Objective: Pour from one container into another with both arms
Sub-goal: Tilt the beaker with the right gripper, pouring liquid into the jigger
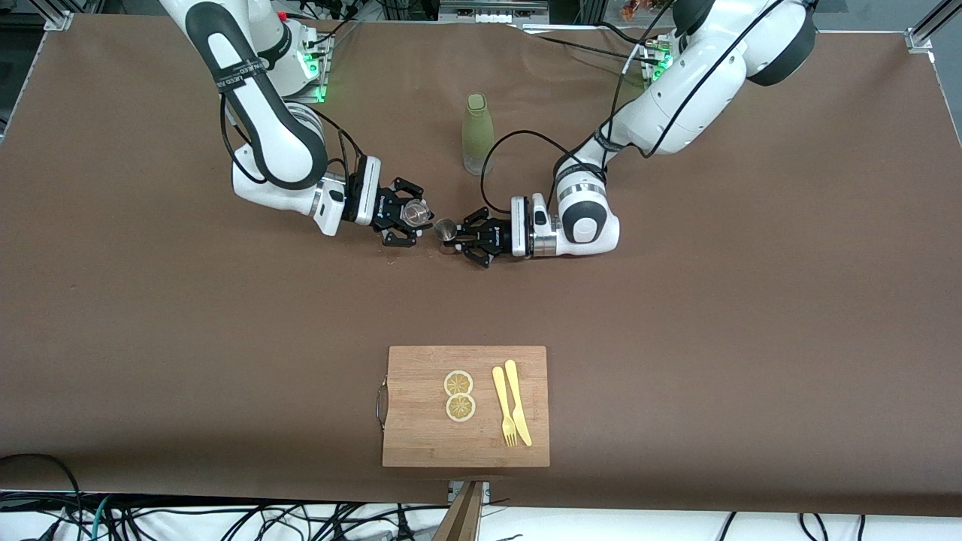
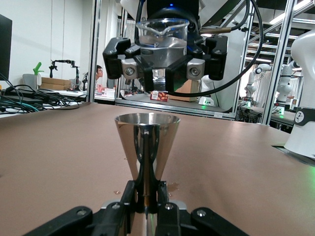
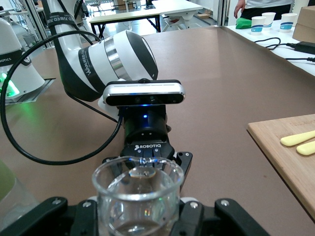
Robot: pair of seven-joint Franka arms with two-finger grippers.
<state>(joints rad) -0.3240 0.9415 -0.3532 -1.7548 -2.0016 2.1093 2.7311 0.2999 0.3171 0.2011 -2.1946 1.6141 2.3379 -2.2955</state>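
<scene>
Cutting board (image 1: 421, 421) w/ lemon slices (image 1: 458, 395), cutlery: near edge of bench (image 1: 150, 338).
Mid-bench: left gripper (image 1: 460, 237) clamps steel cone cup (image 1: 446, 229); right gripper (image 1: 410, 213) clamps glass beaker (image 1: 415, 214), rims just apart.
Risk: beaker overshoots narrow cup, spill.
Bottle (image 1: 478, 135) farther.

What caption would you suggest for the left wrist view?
Left gripper holds a steel jigger upright while the right gripper presents a glass beaker above it.

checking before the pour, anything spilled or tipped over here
Nothing tipped over. The right gripper holds the glass beaker upright, the left gripper holds the metal jigger upright, and the brown table shows a few small spilled drops near the jigger.
</scene>
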